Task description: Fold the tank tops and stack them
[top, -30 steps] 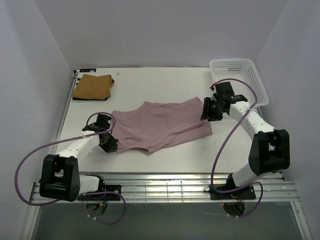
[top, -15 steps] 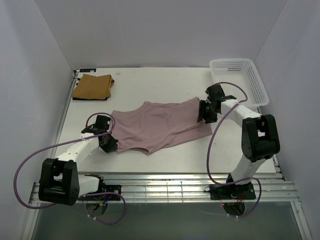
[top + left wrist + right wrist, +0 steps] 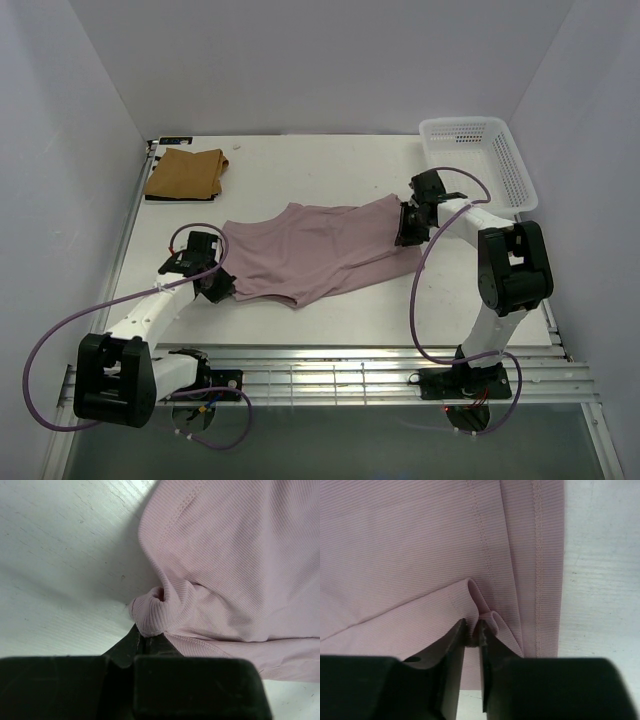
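Note:
The pale pink tank top [image 3: 315, 250] lies spread across the middle of the table. My left gripper [image 3: 217, 287] is shut on its left corner, with a bunched fold of pink cloth [image 3: 150, 612] pinched at the tips [image 3: 142, 639]. My right gripper [image 3: 408, 228] is closing on a fold of the pink hem [image 3: 485, 610] at the top's right edge, tips [image 3: 474, 632] nearly closed on the cloth. The tan-brown tank top [image 3: 186, 173] lies folded at the back left corner. The striped top is out of view.
A white mesh basket [image 3: 478, 160] stands at the back right, just behind my right arm. White walls enclose the table [image 3: 330, 160] on three sides. A metal rail runs along the near edge.
The right arm has come down, its gripper moving slightly left and closing on the pink hem. The left gripper has shifted slightly with the corner in it.

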Controlling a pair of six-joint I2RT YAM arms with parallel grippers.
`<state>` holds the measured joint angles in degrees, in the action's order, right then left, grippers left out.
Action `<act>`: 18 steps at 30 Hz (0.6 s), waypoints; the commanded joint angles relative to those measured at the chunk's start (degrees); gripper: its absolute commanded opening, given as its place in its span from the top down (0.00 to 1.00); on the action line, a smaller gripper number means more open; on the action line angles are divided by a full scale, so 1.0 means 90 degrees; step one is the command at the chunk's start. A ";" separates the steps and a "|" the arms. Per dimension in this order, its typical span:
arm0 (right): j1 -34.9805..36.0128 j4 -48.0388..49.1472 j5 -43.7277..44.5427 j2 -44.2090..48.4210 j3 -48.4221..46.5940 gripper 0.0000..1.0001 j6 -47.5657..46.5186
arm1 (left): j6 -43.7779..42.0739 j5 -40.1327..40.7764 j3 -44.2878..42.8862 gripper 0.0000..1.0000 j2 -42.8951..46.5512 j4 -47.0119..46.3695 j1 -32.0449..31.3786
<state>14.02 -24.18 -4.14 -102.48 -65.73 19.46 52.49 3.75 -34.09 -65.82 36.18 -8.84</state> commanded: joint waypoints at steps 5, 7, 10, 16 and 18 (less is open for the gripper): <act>0.0024 0.0187 -0.0058 0.0243 0.0097 0.92 0.0171 | -0.0051 -0.0114 0.0008 1.00 0.0175 -0.0153 0.0015; 0.0024 0.0187 -0.0028 0.0409 0.0175 0.92 0.0191 | -0.0051 -0.0162 -0.0031 1.00 0.0204 -0.0134 0.0016; 0.0034 0.0041 0.0011 0.0809 0.0243 0.92 0.0191 | -0.0090 -0.0211 -0.0196 1.00 0.0282 -0.0007 0.0006; -0.0053 -0.0613 0.0089 0.2400 0.0292 0.92 -0.0024 | -0.0119 0.0022 -0.1026 1.00 0.1081 0.0598 0.0016; -0.0141 -0.0895 0.0002 0.3129 0.0292 0.92 -0.0063 | -0.0187 0.0071 -0.1502 1.00 0.1326 0.0842 0.0015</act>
<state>13.85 -27.90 -4.25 -83.50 -62.78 20.32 51.83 2.61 -40.95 -58.85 41.36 -8.86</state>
